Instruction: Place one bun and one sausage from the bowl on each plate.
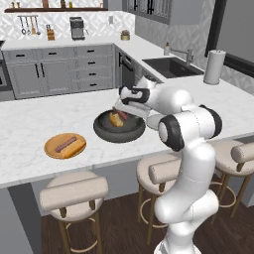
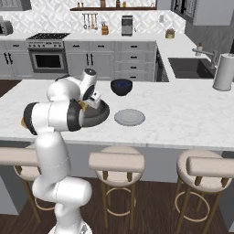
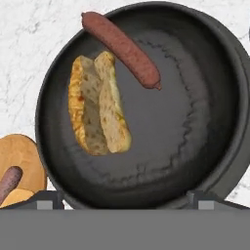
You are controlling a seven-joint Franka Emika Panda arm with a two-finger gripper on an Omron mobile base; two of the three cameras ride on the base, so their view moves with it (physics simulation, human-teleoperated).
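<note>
Bowl [image 3: 215, 146] is the landmark: wide, dark, shallow, standing on the white marble counter [image 1: 30, 124]. In the hand view the tan wooden plate [image 3: 17, 156] lies to its left, cut off by the frame edge; on that plate one end of a sausage and a piece of a bun are visible, the rest is out of the picture. In the left base view the same plate [image 1: 52, 149] is whole, well apart from the bowl [image 1: 106, 133] on its left, and the sausage on it [image 1: 65, 145] lies along the bun on it [image 1: 69, 148], both with the long axis going from lower left to upper right.

Inside the bowl, in the hand view, the bun [image 3: 100, 105] lies in the left half, split open, its long axis nearly top to bottom, a little tilted. The sausage [image 3: 122, 49] lies just beside the bun's upper end, its long axis from upper left to lower right, its upper-left end resting on the bowl's rim.

Gripper [image 3: 122, 201] hovers above the bowl with the fingers [image 3: 46, 200] spread fully wide and nothing between them; only the tips are seen at the lower edge.

In the right base view the arm hides most of the bowl [image 2: 101, 114]; the pale grey plate [image 2: 130, 117] lies just to its right, and the small dark blue bowl [image 2: 121, 87] stands behind that plate.
</note>
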